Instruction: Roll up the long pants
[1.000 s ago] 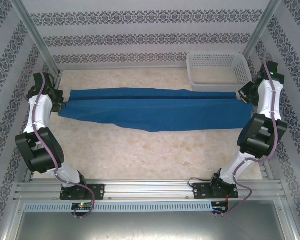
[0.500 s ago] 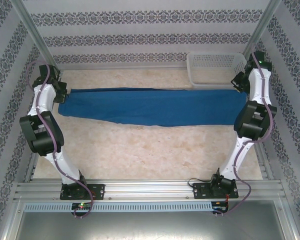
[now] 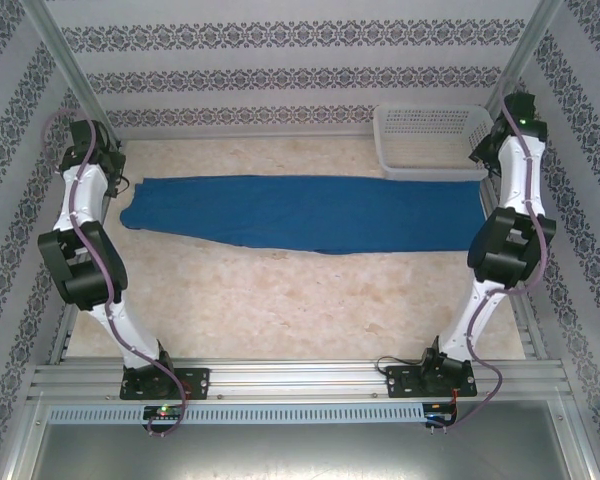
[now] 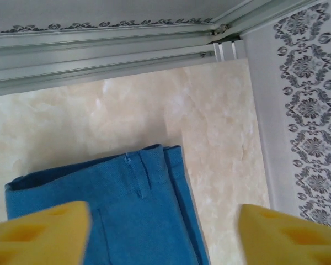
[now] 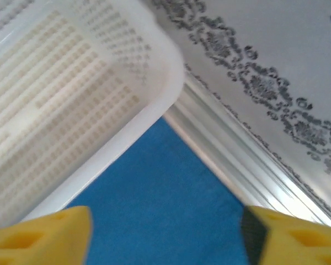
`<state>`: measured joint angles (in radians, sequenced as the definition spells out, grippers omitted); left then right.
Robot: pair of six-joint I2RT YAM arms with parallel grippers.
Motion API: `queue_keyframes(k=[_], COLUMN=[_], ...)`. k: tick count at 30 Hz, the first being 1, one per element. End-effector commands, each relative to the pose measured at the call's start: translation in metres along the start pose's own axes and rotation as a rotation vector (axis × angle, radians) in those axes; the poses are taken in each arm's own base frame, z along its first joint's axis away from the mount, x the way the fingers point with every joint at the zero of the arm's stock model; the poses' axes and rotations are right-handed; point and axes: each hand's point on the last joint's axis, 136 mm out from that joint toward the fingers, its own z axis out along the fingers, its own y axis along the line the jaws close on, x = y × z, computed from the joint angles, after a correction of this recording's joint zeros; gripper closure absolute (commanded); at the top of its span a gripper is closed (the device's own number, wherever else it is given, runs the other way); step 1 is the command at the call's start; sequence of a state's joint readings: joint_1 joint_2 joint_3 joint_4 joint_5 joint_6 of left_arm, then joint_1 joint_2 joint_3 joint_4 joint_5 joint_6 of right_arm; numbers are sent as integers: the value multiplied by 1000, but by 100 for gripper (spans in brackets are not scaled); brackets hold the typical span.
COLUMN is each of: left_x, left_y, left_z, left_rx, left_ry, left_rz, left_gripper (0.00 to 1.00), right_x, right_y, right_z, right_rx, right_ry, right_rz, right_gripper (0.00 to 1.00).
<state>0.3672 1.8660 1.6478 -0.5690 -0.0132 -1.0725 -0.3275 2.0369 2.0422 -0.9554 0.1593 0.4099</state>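
Observation:
The long pants lie flat across the back of the table, folded lengthwise into one royal-blue strip. Their waistband with a belt loop is at the left end. My left gripper hovers over that end, open, its yellow fingertips standing apart over the cloth. My right gripper hangs above the leg end beside the basket, open too, with nothing held between its yellow pads.
A white mesh basket stands at the back right corner, its rim touching the pants' end. Aluminium frame rails and patterned walls close in the back and sides. Bare marble tabletop stretches in front of the pants.
The pants went from two legs side by side to one narrower folded strip lying flat. Both grippers let go of the ends and drew back towards the rear corners.

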Motion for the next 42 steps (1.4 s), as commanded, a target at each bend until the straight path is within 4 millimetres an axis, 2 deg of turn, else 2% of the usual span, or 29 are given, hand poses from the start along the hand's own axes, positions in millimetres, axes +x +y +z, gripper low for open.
queue_keyframes(k=[1,5,7,11,12,16,18,23,26,32,34,37,42], left_x=[16,55,72,96,101,109,110,105,97,82,84,94,93], left_y=[4,22,30,31,34,39,43,63,89,132,138,127,164], left_z=[-19,-2,12,49,59,87,94,96,89,74,79,94,79], left_rx=[11,-10,-24,-33,-58,-86,-119,-224,-343,-479,-448,-337,-494], left_ry=[1,67,82,120,124,124,127,105,81,70,85,147,147], left_rz=[62,77,87,101,108,118,131,167,162,162,152,163,164], left_gripper=[100,100,100,100,100,100,100,100,100,100,100,100,100], right_x=[16,58,79,104,108,135,140,157,171,204,213,224,232], right_y=[34,45,46,49,55,99,109,129,130,114,108,99,89], right_z=[-40,-31,-16,16,22,42,51,66,72,72,70,67,53], right_rx=[-144,-181,-157,-146,-170,-417,-431,-439,-440,-387,-370,-363,-351], right_ry=[-76,-9,52,135,153,284,313,366,406,440,440,448,449], right_rz=[-84,-136,-180,-243,-246,-219,-217,-246,-230,-247,-256,-241,-245], right_gripper=[100,100,100,100,100,100,100,100,100,100,100,100,99])
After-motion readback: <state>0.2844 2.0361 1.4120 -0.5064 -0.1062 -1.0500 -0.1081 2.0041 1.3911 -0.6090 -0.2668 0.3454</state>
